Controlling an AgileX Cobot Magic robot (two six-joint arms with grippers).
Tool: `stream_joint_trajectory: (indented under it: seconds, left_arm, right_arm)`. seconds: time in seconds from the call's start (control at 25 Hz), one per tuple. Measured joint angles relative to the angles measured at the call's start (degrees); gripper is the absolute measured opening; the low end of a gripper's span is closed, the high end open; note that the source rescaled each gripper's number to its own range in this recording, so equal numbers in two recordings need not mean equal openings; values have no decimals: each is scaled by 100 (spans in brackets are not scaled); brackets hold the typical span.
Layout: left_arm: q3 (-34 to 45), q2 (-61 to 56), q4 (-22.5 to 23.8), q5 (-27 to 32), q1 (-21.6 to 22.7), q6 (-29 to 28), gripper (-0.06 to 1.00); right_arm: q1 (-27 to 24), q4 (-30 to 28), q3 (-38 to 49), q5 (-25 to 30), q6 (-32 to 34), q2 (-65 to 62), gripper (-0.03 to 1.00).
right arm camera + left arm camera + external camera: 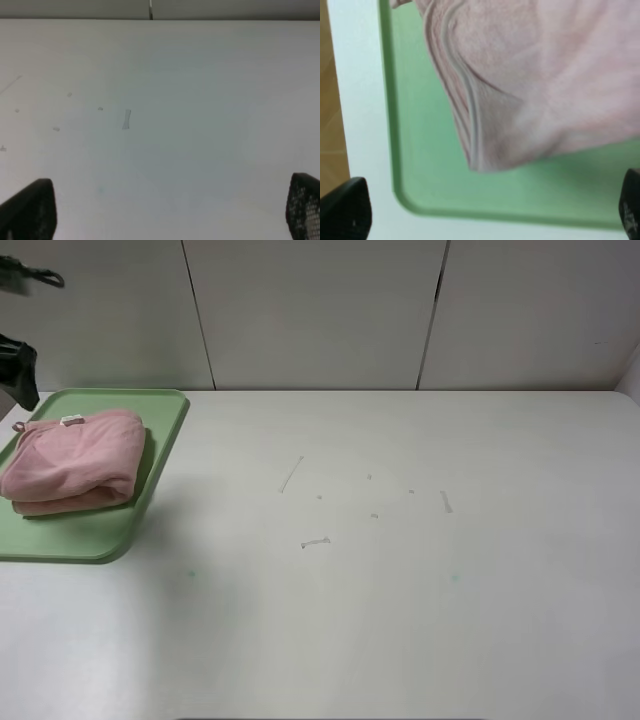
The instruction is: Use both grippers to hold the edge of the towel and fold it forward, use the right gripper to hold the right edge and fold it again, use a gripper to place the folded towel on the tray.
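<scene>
Here the pink towel lies folded into a thick bundle on the green tray at the far left of the white table, its small white label on the far side. The left gripper hovers above the tray's rounded corner with its jaws spread wide, holding nothing, the towel's hem running just beyond them. The right gripper hangs over bare table well away from the tray, jaws also wide apart and empty, a few faint scuff marks ahead of it.
</scene>
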Motion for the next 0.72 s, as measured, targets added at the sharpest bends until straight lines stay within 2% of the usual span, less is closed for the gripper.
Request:
stream_joint_trajectory:
  seconds: [0.28,0.52,0.72]
  left_arm:
    - [1143,-1622,-3,-86,0,0,100]
    - [2494,-3478,-27,-915,0,5,100]
    - [3404,-4952,-649,-1493,0,5,100]
  right_arm:
    - [0,0,0,0,0,0,100]
    - [0,0,0,0,0,0,100]
    - [0,0,0,0,0,0,100]
